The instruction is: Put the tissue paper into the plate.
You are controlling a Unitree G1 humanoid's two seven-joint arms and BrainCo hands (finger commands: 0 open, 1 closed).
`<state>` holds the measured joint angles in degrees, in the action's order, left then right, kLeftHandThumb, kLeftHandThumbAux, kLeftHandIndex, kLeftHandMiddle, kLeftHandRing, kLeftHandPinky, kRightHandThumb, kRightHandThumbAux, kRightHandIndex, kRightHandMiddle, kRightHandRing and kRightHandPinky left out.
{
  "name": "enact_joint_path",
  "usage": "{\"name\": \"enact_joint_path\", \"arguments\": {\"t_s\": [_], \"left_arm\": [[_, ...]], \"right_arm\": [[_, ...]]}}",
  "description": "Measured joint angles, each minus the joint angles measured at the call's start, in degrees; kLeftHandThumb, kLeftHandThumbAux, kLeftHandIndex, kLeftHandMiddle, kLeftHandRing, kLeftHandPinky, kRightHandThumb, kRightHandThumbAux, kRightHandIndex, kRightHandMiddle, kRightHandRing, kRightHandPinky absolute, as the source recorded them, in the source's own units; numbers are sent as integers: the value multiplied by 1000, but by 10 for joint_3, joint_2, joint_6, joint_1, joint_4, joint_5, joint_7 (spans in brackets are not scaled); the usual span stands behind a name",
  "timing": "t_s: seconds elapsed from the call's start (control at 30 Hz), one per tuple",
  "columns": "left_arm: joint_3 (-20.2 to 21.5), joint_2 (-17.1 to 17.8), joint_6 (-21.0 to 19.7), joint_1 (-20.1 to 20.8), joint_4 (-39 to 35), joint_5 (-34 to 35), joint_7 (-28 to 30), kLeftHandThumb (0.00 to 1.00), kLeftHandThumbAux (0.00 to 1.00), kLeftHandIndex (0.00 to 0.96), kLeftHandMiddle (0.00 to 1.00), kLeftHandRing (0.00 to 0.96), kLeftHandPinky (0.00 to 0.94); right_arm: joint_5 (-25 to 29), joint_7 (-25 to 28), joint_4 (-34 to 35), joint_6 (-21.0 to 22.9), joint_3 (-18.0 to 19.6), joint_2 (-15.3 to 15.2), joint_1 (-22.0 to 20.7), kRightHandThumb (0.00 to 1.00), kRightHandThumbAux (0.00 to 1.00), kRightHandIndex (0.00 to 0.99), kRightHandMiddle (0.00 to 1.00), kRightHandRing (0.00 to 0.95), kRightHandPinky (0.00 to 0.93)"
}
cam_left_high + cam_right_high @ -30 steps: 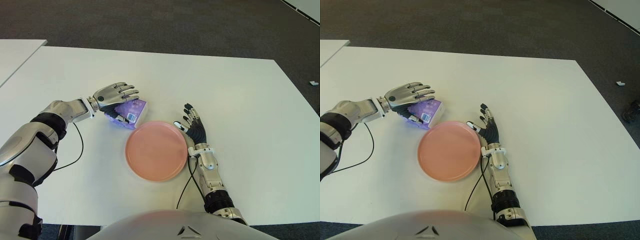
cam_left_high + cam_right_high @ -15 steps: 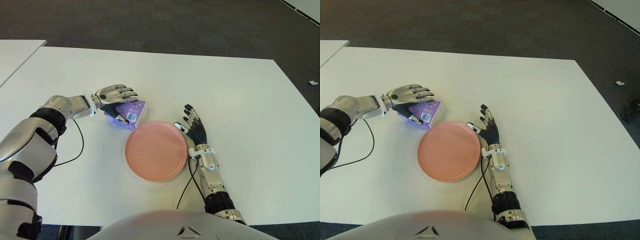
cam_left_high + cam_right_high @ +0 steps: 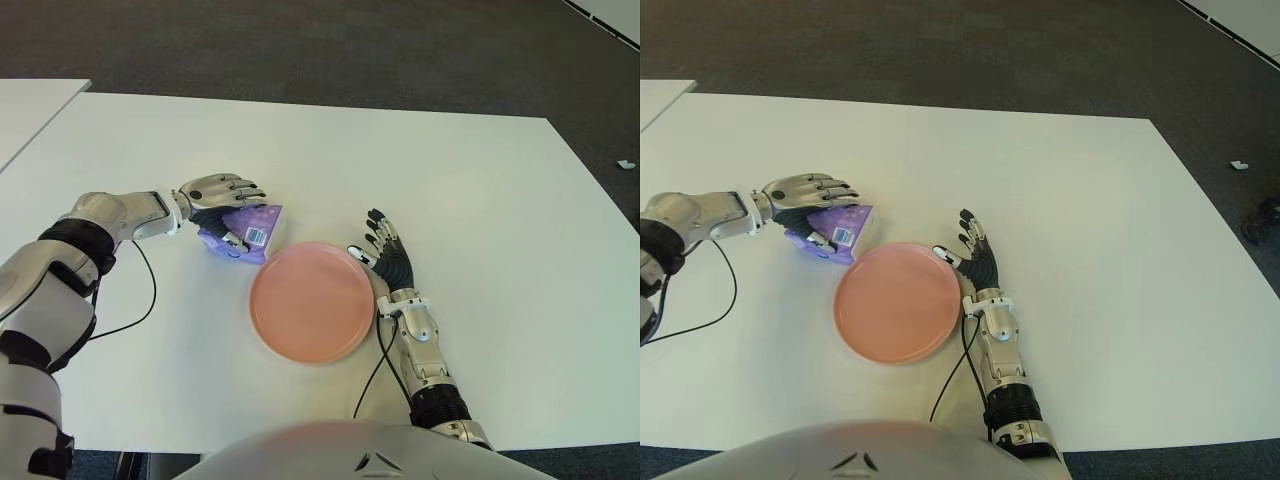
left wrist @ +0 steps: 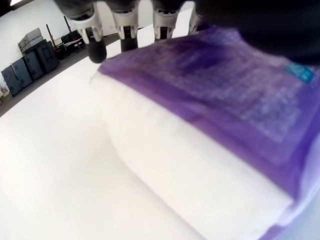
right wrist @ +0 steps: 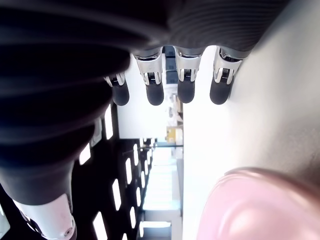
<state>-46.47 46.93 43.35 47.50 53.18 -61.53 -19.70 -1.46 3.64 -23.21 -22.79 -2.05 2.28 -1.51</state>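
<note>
Left hand (image 3: 218,190) clamped on tissue pack (image 3: 243,231) (top-only grip), could slip short of plate (image 3: 312,301); right hand (image 3: 388,260) idle, fingers spread.

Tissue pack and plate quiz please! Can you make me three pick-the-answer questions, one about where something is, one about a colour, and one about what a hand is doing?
1. Where is the tissue pack?
A. On the plate
B. On the table beside the plate
C. On the floor

2. What colour is the plate?
A. Pink
B. Green
C. Blue

3. What is the left hand doing?
A. Hanging open, far from everything
B. Holding the plate
C. Held open against the tissue pack

Answers:
1. B, the pack sits on the white table just off the plate's rim.
2. A, the plate is plainly pink.
3. C, its fingers are spread open against the purple pack, while the right hand lies open beside the plate.
</note>
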Motion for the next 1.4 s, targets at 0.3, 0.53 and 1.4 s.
{"name": "enact_joint_path", "arguments": {"t_s": [0.3,0.53,1.4], "left_arm": [[48,43,16,-22,-56,32,43,302,119,0,0,0,0],[121,91,29,-37,-146,86,94,297,124,0,0,0,0],[292,112,-1,-175,-310,178,158,226,138,0,0,0,0]], "right_arm": [[0,2,5,5,0,-1,2,41,715,0,23,24,46],[2,5,5,6,-1,-1,2,56,724,0,28,28,50],[9,10,5,11,-7,-1,2,57,704,0,30,18,22]]}}
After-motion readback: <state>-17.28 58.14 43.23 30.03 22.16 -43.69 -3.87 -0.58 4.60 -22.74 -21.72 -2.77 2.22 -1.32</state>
